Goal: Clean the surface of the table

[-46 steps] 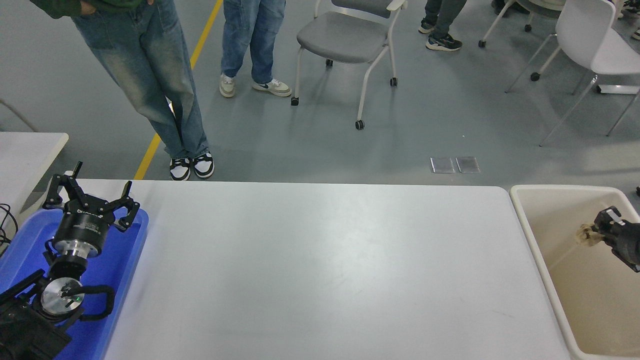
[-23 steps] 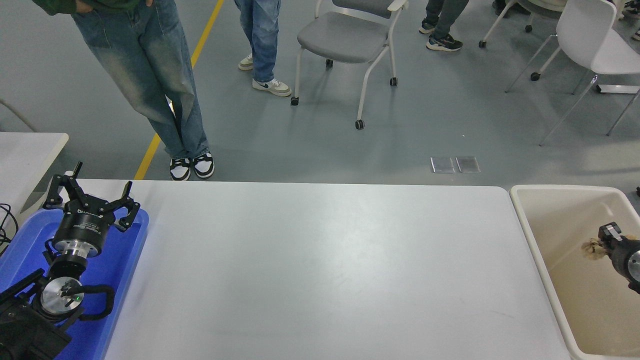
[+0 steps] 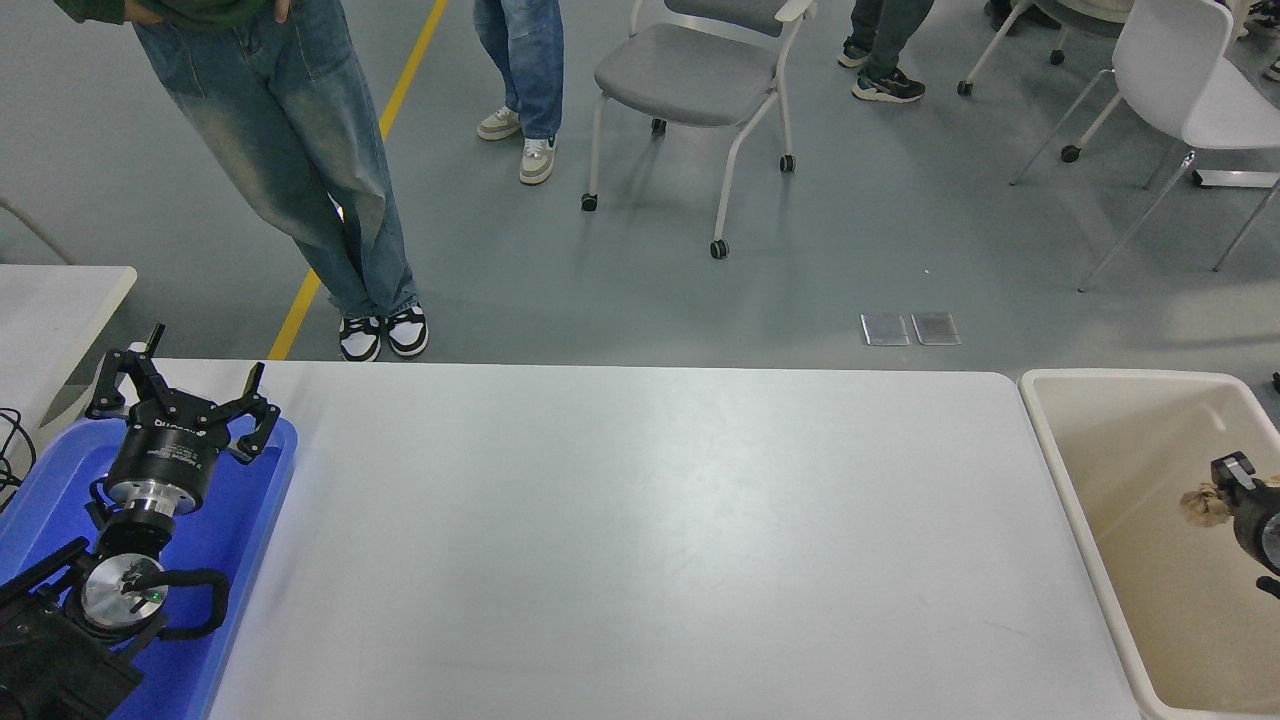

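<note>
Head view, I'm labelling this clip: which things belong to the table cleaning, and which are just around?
Job:
table surface
right gripper, shut on a tan scrap
beige bin

Just around:
left gripper, parked
blue tray
grey chair
person

A blue tray (image 3: pixel 240 530) is set at the table's left edge. A beige bin (image 3: pixel 1120 420) is placed beside the right edge. Two people in jeans (image 3: pixel 300 150) and a grey chair (image 3: pixel 690 75) are seen beyond the far edge.
</note>
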Motion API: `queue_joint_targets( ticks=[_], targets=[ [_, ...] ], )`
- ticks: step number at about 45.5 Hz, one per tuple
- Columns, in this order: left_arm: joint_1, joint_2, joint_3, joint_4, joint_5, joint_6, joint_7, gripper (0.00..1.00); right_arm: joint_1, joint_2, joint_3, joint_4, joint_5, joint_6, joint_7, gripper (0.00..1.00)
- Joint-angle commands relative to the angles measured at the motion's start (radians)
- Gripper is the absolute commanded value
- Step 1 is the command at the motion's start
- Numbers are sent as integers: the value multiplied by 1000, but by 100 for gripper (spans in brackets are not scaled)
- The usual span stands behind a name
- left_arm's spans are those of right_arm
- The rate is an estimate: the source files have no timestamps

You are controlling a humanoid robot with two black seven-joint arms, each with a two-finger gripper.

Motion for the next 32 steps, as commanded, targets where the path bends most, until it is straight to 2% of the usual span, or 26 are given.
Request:
queue_joint_targets(
  ticks=[1, 3, 4, 13, 32],
  targets=[
    [0, 1, 0, 0, 0, 0, 1, 100, 0, 2, -5, -4, 1, -15, -10, 53],
    [0, 0, 0, 0, 0, 0, 1, 100, 2, 2, 4, -10, 3, -16, -10, 98],
    [0, -1, 0, 0, 0, 0, 0, 100, 3, 2, 8, -15, 9, -16, -12, 100],
    [0, -1, 0, 0, 0, 0, 0, 100, 3, 8, -13, -21, 193, -15, -12, 100],
    [0, -1, 0, 0, 0, 0, 0, 100, 6, 10, -2, -19, 211, -13, -12, 100]
  ],
)
